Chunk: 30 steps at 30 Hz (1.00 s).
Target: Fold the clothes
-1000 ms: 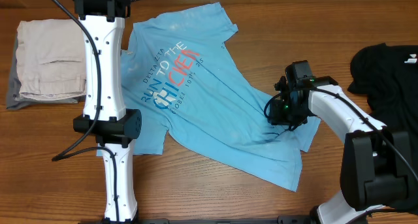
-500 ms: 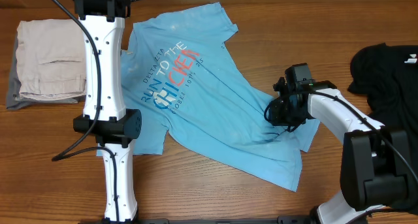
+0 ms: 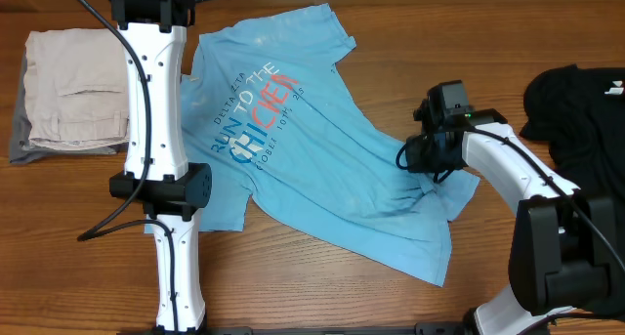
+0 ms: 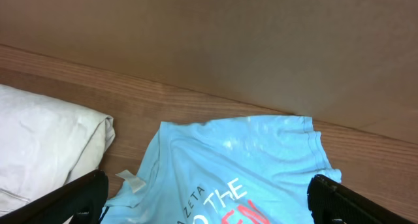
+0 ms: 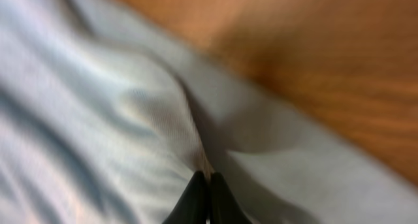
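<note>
The right arm comes in from the near right corner with its forearm angled left. The right hand [image 3: 426, 165] is down on the T-shirt [image 3: 312, 149] near its right-hand edge. In the wrist view the two dark fingertips [image 5: 196, 199] meet with a raised ridge of light blue cloth pinched between them, so the hand is closed on the fabric. Farther off, the left arm runs up the left side of the worktop [image 3: 322, 301]. The left hand [image 4: 209, 208] hangs above the shirt's far edge with its jaws spread wide, holding nothing.

A second ago the right hand was part open. It has since closed and moved slightly away from the near edge, and creases now gather toward it. The left arm has not moved.

The T-shirt lies face up and slantwise in the middle of the worktop, mostly flat. Its white, dark blue and red lettering shows. A folded beige garment [image 3: 73, 91] lies at far left and a black garment [image 3: 586, 110] at far right.
</note>
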Available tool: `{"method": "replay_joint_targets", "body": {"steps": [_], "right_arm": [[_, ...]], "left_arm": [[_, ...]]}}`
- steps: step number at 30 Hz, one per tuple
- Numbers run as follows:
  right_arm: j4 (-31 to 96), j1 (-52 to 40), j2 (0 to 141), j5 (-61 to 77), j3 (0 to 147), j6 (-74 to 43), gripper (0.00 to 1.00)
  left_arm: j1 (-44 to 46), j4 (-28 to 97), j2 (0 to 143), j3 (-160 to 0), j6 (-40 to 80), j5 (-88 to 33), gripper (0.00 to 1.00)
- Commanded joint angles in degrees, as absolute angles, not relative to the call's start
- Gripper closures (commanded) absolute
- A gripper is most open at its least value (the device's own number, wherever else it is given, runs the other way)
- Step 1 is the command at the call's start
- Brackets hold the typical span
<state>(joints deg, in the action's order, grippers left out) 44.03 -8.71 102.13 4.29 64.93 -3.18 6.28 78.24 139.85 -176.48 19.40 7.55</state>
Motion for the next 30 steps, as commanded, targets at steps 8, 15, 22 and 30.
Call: {"method": "replay_joint_targets", "body": {"steps": [8,15,22,30], "right_arm": [[37.60,-8.88,101.75,-8.49,66.39,-2.90,0.96],[30.89,-8.86,101.82,-9.98,66.00,-1.83,0.90],[25.21,-8.60,102.39,-12.86,64.71,-1.21,0.90],[26.33,-7.46,102.87,-10.83,66.08,-0.84,0.90]], "left_arm": [[6.39,78.22,140.33,-176.35,19.94,7.88,0.00],[6.39,78.22,140.33,-176.35,19.94,7.88,0.00],[6.39,78.22,140.33,-176.35,19.94,7.88,0.00],[6.39,78.22,140.33,-176.35,19.94,7.88,0.00]]}}
